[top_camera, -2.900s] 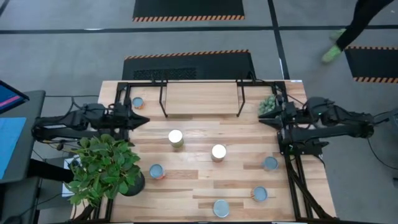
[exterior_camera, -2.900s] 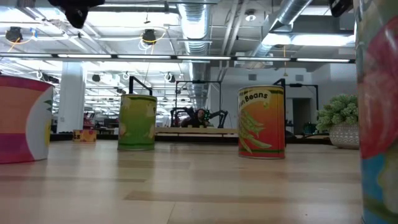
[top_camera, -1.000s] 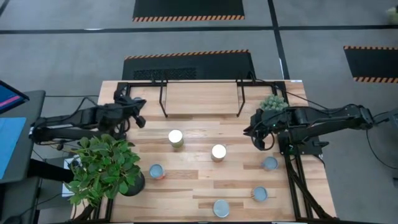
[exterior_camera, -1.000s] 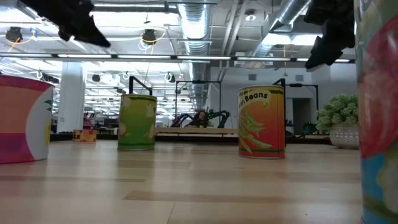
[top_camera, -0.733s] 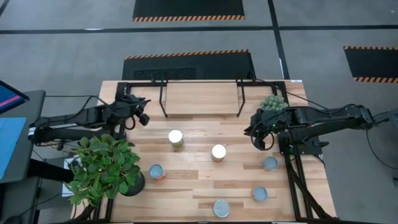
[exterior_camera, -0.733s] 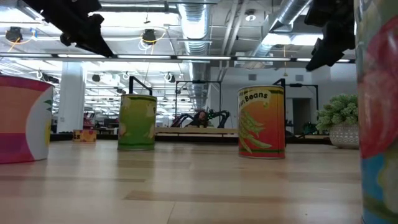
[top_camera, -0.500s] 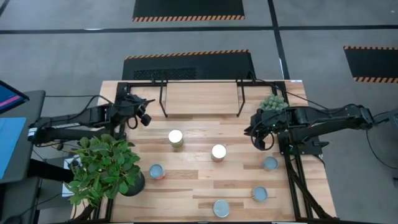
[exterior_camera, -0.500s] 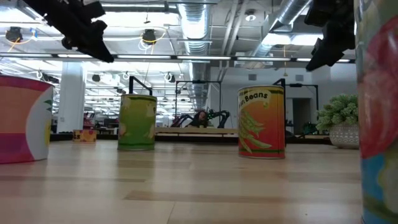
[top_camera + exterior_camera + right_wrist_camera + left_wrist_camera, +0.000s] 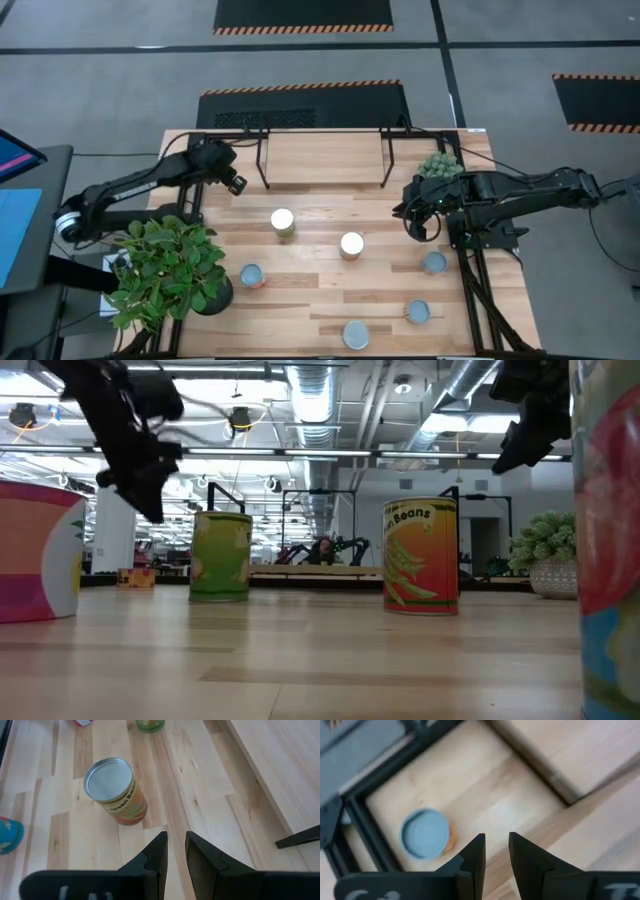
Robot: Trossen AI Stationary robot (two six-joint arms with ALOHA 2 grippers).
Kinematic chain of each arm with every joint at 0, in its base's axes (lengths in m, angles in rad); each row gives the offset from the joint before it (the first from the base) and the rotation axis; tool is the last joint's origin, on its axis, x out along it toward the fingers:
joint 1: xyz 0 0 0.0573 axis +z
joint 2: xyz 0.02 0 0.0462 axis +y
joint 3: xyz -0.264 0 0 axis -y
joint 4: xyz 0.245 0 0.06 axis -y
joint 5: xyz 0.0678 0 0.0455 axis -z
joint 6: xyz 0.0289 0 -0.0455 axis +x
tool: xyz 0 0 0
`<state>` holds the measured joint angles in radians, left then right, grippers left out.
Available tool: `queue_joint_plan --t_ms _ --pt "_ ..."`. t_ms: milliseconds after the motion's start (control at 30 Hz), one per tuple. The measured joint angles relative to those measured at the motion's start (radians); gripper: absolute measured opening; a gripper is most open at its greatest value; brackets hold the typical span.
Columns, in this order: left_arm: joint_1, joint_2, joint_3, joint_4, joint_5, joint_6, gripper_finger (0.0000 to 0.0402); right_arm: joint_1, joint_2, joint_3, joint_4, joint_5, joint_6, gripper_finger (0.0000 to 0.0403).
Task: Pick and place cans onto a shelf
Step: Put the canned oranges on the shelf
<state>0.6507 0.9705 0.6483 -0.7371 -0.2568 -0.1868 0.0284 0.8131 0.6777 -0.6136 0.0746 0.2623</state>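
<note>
High view: the left tool [image 9: 236, 185] hovers beside the low light-wood shelf [image 9: 322, 158]; the right tool [image 9: 418, 222] waits near the worktop's right edge.

Left wrist view: fingers narrowly parted, empty, near a blue-topped, orange-sided can [image 9: 424, 833]. Approach step; next, centre over the can and descend.

Right wrist view: fingers narrowly parted, empty.

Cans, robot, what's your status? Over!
Left gripper above the blue-topped can beside the shelf, holding nothing. Right gripper empty near the green beans can. Shelf bare; nothing in the way.

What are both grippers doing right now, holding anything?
Left gripper: open a little, empty, above the table.
Right gripper: open a little, empty, above the table.
</note>
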Motion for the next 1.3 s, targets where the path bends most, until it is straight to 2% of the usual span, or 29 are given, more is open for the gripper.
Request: queue_joint_plan --t_ms 200,433,733,967,1133,1300 --pt "0.089 0.183 0.000 0.003 0.013 -0.027 0.0077 0.000 0.000 0.000 0.000 0.000 0.000 0.0095" --pt "0.145 0.314 0.000 0.087 0.009 -0.033 0.0077 0.000 0.000 0.000 -0.001 0.000 0.000 0.0095" --pt "0.161 0.279 0.000 0.106 -0.098 0.001 0.0077 0.000 0.000 0.000 -0.039 0.001 -0.002 0.0095" --pt "0.176 0.304 0.000 0.035 -0.094 0.047 0.0077 0.000 0.000 0.000 -0.042 0.001 -0.001 0.0095" --pt "0.200 0.338 0.000 0.088 -0.106 0.077 0.0077 0.003 0.000 0.000 -0.044 0.001 0.000 0.0095" --pt "0.223 0.380 0.002 0.107 -0.043 0.100 0.0077 0.005 0.000 0.000 -0.046 0.000 0.000 0.0095"
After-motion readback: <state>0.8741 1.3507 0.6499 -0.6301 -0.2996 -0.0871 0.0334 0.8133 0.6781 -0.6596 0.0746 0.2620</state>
